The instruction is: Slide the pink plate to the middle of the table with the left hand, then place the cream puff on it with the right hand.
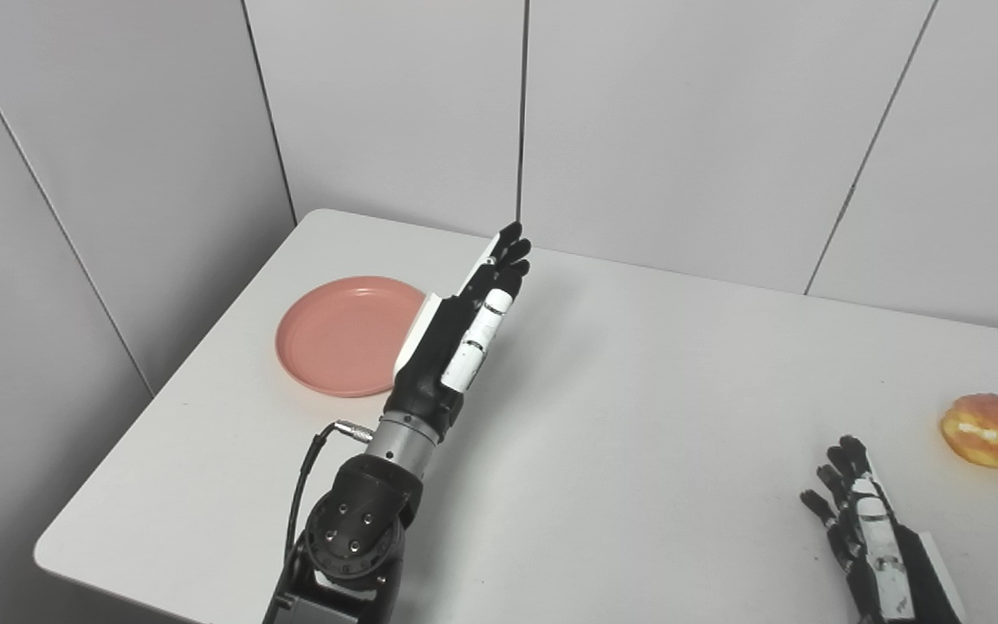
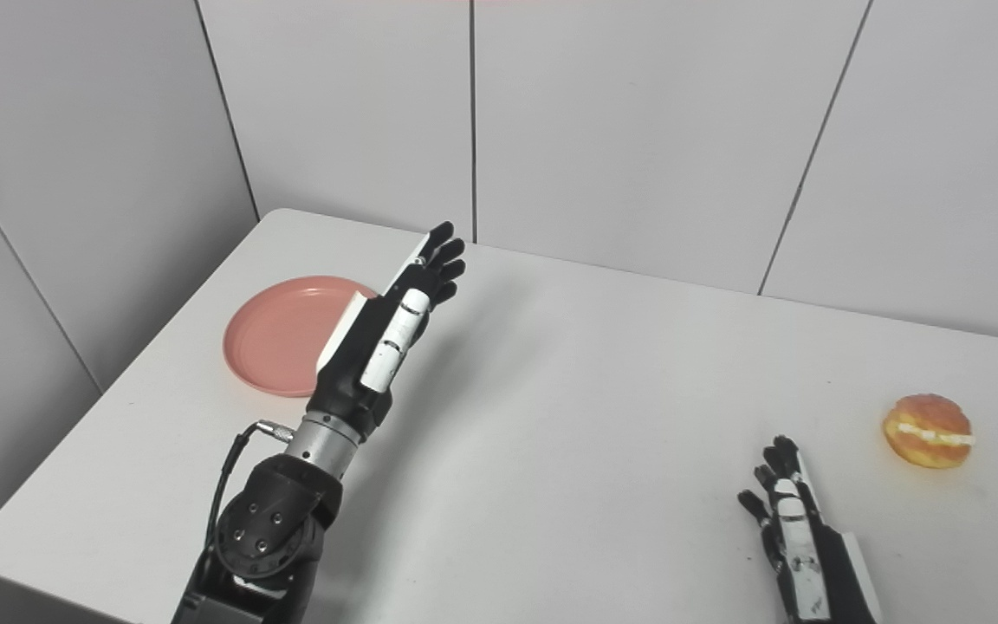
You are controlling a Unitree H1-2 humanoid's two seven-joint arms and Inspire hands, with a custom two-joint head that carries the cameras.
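My left hand (image 1: 456,334) is lifted above the white worktop (image 1: 638,416), with the fingers (image 1: 509,251) stretched out straight and lying close to each other. It holds nothing. It points toward the far wall (image 1: 690,130), and its edge is turned upward. The pink plate (image 1: 345,335) lies flat on the left part of the worktop, just beside my left hand on its left side. From my view the hand covers a little of the plate's right rim, but I cannot tell if it touches the plate.

My right hand (image 2: 798,529) is low at the near right edge of the worktop. Its fingers are a little apart and slightly bent, and nothing is between them. The cream puff (image 2: 929,431) sits on the worktop at the right side, a bit farther away than my right hand and to its right, not touching it. I see a line of white cream between its two golden halves. The plate and the cream puff are well apart, and the middle of the worktop lies between them.
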